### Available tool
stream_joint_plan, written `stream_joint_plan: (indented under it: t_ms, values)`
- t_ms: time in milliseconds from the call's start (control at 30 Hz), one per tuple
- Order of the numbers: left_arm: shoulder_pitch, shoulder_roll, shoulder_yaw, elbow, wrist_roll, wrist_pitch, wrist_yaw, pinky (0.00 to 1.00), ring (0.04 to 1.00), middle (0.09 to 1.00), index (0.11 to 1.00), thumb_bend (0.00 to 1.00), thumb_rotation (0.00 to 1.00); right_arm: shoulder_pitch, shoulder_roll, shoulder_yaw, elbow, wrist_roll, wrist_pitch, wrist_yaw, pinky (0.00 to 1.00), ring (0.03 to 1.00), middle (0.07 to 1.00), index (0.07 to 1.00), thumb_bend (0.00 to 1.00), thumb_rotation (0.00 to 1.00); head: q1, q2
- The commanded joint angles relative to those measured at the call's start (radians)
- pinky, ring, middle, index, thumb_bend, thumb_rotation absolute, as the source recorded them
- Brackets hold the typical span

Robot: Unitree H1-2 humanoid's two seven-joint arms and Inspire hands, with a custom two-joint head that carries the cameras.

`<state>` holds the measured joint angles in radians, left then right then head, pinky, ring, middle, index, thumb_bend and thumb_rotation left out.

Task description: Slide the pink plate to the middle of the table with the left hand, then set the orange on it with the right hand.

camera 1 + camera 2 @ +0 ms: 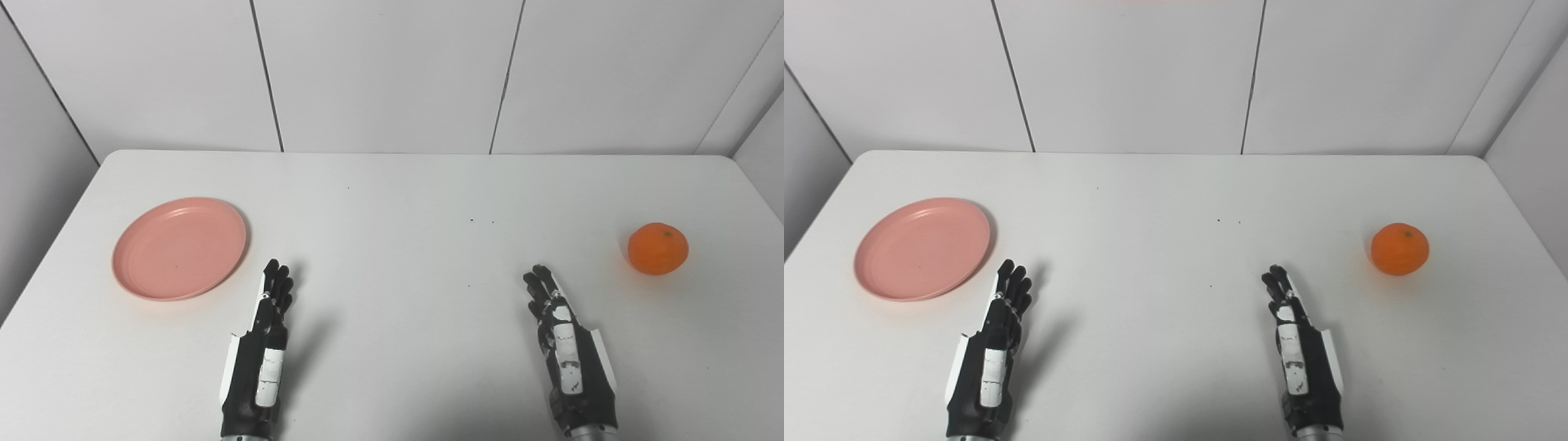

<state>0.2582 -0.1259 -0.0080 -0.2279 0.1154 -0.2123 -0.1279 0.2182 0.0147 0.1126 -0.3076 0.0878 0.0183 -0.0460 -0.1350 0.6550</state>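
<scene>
A pink plate (179,247) lies empty on the left part of the white table (392,202). An orange (658,248) sits by itself at the far right. My left hand (262,352) hovers near the front edge, just right of and below the plate, fingers stretched forward and holding nothing. Well left of and nearer than the orange, my right hand (566,349) is held the same way, open and empty. Neither hand touches its object.
White wall panels (392,73) close off the table's back and sides. A few tiny dark specks (481,221) dot the tabletop between the two hands.
</scene>
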Motion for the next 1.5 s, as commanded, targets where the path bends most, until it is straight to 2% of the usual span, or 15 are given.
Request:
stream_joint_plan:
  t_ms: [0, 200, 500, 533, 700, 900, 1100, 1200, 1467]
  values:
    - [0.172, 0.062, 0.005, 0.063, 0.025, -0.033, 0.020, 0.97, 0.977, 0.990, 1.000, 0.98, 1.00, 0.144, -0.006, 0.002, -0.054, 0.031, -0.059, 0.032, 1.00, 0.978, 0.930, 0.940, 0.91, 1.00, 0.015, -0.013]
    - [0.155, 0.052, -0.006, 0.122, 0.059, -0.075, 0.049, 0.94, 0.960, 0.975, 0.995, 0.99, 1.00, 0.138, -0.020, -0.025, 0.003, 0.060, -0.106, 0.066, 1.00, 0.984, 0.943, 0.957, 0.90, 1.00, 0.084, -0.076]
    - [0.132, 0.050, -0.018, 0.185, 0.086, -0.123, 0.084, 0.90, 0.942, 0.954, 0.965, 0.99, 1.00, 0.121, -0.024, -0.057, 0.082, 0.074, -0.172, 0.109, 1.00, 0.995, 0.950, 0.966, 0.93, 1.00, 0.130, -0.123]
    - [0.130, 0.048, -0.020, 0.194, 0.092, -0.130, 0.090, 0.90, 0.941, 0.953, 0.964, 0.99, 1.00, 0.119, -0.025, -0.059, 0.090, 0.074, -0.180, 0.113, 1.00, 0.996, 0.950, 0.967, 0.93, 1.00, 0.147, -0.141]
    - [0.120, 0.039, -0.027, 0.230, 0.106, -0.164, 0.112, 0.86, 0.926, 0.939, 0.944, 0.96, 1.00, 0.115, -0.030, -0.076, 0.120, 0.073, -0.206, 0.128, 1.00, 1.000, 0.966, 0.984, 0.92, 1.00, 0.200, -0.179]
    - [0.107, 0.027, -0.039, 0.261, 0.127, -0.186, 0.137, 0.82, 0.906, 0.917, 0.923, 0.98, 0.99, 0.108, -0.039, -0.095, 0.133, 0.094, -0.195, 0.143, 1.00, 1.000, 0.980, 0.999, 0.91, 1.00, 0.259, -0.194]
    - [0.105, 0.017, -0.049, 0.269, 0.135, -0.191, 0.148, 0.80, 0.891, 0.904, 0.904, 1.00, 0.97, 0.105, -0.044, -0.113, 0.133, 0.121, -0.185, 0.153, 1.00, 1.000, 0.991, 1.000, 0.89, 1.00, 0.305, -0.187]
    - [0.103, 0.015, -0.054, 0.276, 0.134, -0.202, 0.156, 0.79, 0.883, 0.895, 0.893, 0.97, 0.95, 0.104, -0.047, -0.120, 0.138, 0.120, -0.192, 0.162, 1.00, 1.000, 0.994, 1.000, 0.88, 1.00, 0.328, -0.192]
    - [0.097, 0.009, -0.056, 0.295, 0.138, -0.205, 0.164, 0.77, 0.872, 0.887, 0.885, 0.95, 0.92, 0.098, -0.047, -0.130, 0.154, 0.122, -0.200, 0.171, 1.00, 1.000, 1.000, 1.000, 0.86, 1.00, 0.347, -0.216]
